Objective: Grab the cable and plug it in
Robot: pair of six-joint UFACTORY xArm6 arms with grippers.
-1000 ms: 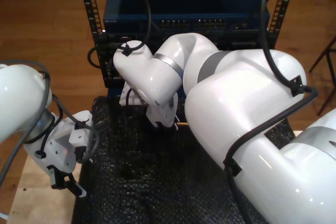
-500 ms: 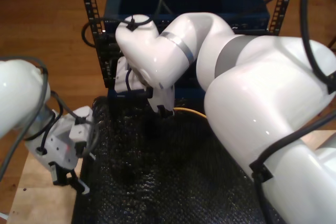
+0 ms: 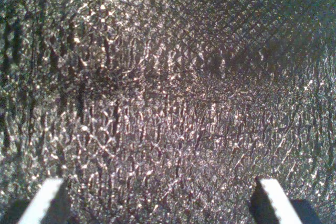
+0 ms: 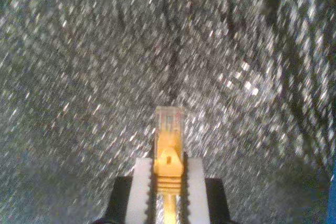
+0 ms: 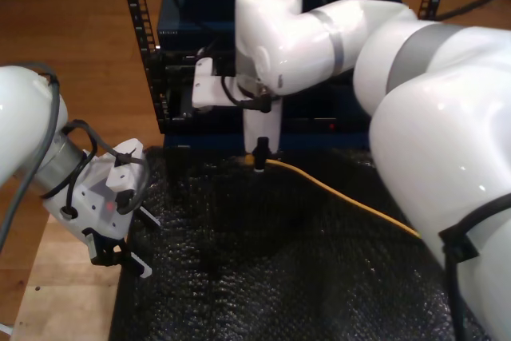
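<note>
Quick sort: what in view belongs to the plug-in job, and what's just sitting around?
Job:
cable, plug clamped in my second tool
blue rack unit

Bystanders:
my first tool, open over black mat
wooden floor

Glossy white rounded arm shells with grey bands at the joints, black cables (image 5: 459, 233) strapped along them; white ridged fingers (image 3: 44, 203) on black mounts; a small red light on one white wrist block (image 5: 104, 201)
</note>
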